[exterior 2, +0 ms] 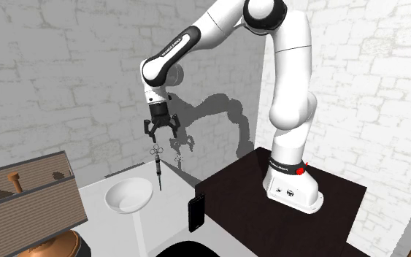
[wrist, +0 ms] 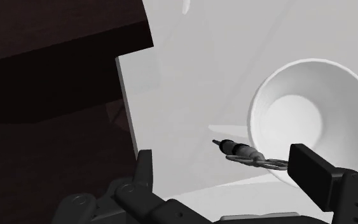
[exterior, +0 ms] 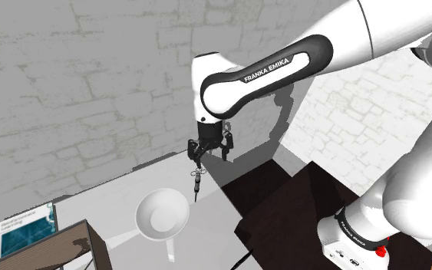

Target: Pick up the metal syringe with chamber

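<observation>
Well, we see jaws wide, holding nothing; thin syringe (exterior: 196, 184) hangs at six o'clock from gripper (exterior: 209, 151); looks light, stiff, slippery; we'd pinch its middle.

Reads "FRANKA EMIKA" in white letters on the black band of the arm's forearm (exterior: 277, 67), just above the gripper (exterior: 210, 149). Small print on the book (exterior: 22, 230) far below it, too tiny to read.

Quick tally: one bowl (exterior: 150, 212), one syringe (exterior: 196, 182) just beside it, one booklet (exterior: 22, 228) and one wooden crate (exterior 2: 43, 182) farther from it
</observation>
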Robot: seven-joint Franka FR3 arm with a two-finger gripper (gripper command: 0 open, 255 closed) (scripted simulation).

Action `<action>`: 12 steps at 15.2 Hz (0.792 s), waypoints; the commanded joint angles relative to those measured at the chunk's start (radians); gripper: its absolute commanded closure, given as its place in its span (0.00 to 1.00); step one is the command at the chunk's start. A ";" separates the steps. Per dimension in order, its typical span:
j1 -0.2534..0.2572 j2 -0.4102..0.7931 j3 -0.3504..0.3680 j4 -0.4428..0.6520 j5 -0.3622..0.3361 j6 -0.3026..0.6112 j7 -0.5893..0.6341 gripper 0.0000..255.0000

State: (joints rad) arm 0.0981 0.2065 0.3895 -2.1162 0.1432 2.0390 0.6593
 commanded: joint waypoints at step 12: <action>0.050 0.254 -0.023 0.126 -0.040 0.118 0.094 0.00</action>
State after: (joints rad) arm 0.1457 0.4531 0.3671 -1.9895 0.1050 2.1491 0.7518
